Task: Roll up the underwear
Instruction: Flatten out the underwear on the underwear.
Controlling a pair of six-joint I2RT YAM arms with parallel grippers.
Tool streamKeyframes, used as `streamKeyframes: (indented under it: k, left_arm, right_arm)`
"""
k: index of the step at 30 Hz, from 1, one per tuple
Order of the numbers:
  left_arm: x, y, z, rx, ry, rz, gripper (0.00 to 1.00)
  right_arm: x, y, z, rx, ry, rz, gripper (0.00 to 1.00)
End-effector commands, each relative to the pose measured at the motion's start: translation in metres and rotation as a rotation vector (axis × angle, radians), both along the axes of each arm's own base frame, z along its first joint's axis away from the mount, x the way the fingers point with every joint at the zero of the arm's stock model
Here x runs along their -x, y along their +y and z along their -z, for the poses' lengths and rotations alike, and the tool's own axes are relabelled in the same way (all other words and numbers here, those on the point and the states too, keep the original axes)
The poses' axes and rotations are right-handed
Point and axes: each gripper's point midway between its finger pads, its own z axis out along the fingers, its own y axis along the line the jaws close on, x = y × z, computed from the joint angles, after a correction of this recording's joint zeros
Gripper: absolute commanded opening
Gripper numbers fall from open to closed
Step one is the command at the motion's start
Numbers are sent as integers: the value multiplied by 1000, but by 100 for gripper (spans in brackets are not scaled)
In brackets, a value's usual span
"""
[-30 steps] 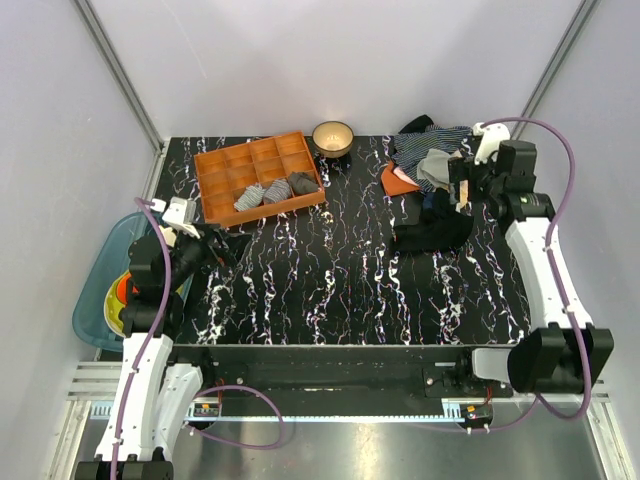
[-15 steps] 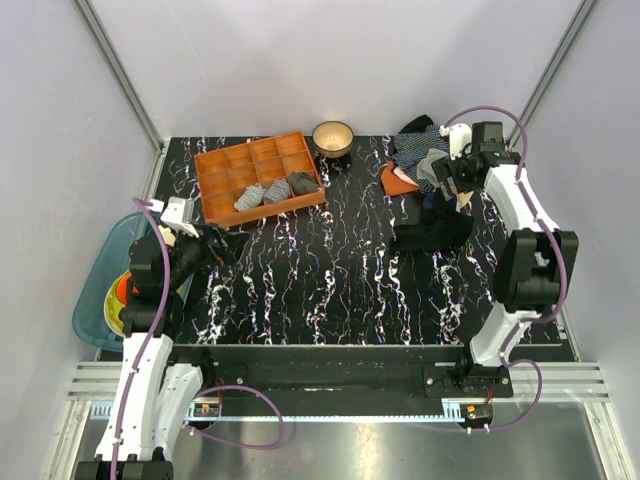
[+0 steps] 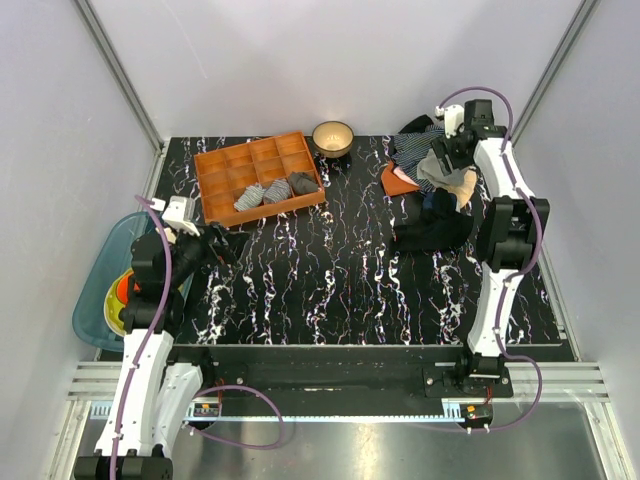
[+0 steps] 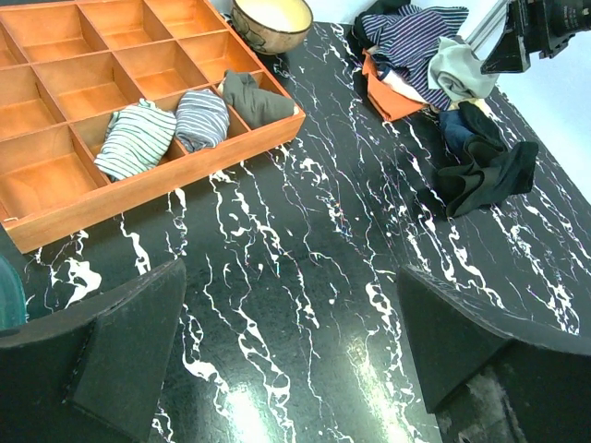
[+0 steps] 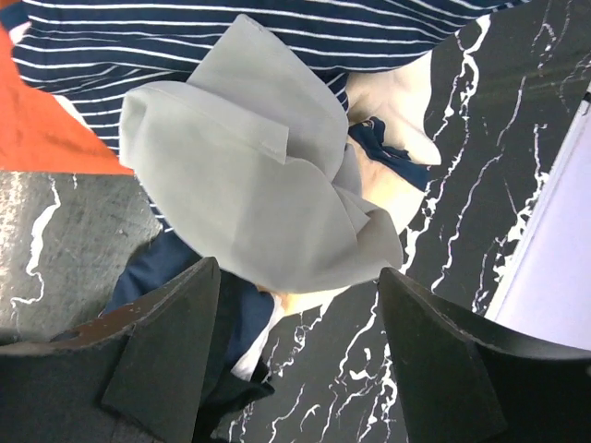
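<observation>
The grey underwear [image 5: 259, 194] lies crumpled on top of a clothes pile at the table's far right; it also shows in the top view [image 3: 437, 168] and the left wrist view [image 4: 455, 72]. My right gripper [image 5: 300, 355] is open and hangs just above the pile, its jaws wide apart, near the grey cloth's edge and not touching it. In the top view the right gripper [image 3: 447, 158] sits over the pile. My left gripper [image 4: 294, 355] is open and empty above bare table at the near left; in the top view the left gripper [image 3: 222, 246] is by the tray's near corner.
An orange compartment tray [image 3: 215, 160] at the far left holds three rolled garments [image 3: 275, 190]. A wooden bowl [image 3: 333, 137] stands by its far right corner. The pile has a navy striped garment [image 5: 231, 37], orange cloth [image 3: 397, 182] and a black garment [image 3: 432, 232]. A blue bin [image 3: 95, 295] sits off the left edge.
My right arm has swung back and left, bringing its gripper over the clothes pile and above the grey underwear. The left arm has not moved.
</observation>
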Motion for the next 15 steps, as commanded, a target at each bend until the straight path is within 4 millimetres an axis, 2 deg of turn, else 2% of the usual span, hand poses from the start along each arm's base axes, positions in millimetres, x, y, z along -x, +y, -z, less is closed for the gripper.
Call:
streamKeyframes:
  k: [1, 6, 8, 9, 10, 12, 13, 15]
  left_arm:
    - [-6, 5, -14, -5, -37, -23, 99]
    - [-7, 5, -14, 0, -34, -20, 99]
    - [-7, 5, -13, 0, -31, -20, 99]
    - [-7, 5, -12, 0, -30, -20, 99]
    - [-7, 6, -12, -2, -30, -23, 99]
    - [-7, 6, -12, -4, -28, -26, 99]
    - [-7, 6, -12, -4, -28, -26, 99]
    - [-7, 7, -12, -4, -28, -27, 99]
  right_arm:
    - [-3, -4, 12, -23, 47, 13, 77]
    - [-6, -3, 34, -35, 83, 5, 73]
    - [-10, -6, 40, -24, 91, 9, 62]
    - [-11, -7, 41, -21, 93, 11, 52]
    - [-12, -7, 38, -20, 88, 14, 34]
    - [-13, -8, 27, -19, 69, 16, 16]
    - [-14, -8, 11, -15, 35, 11, 5]
    - [-15, -10, -10, -10, -7, 12, 2]
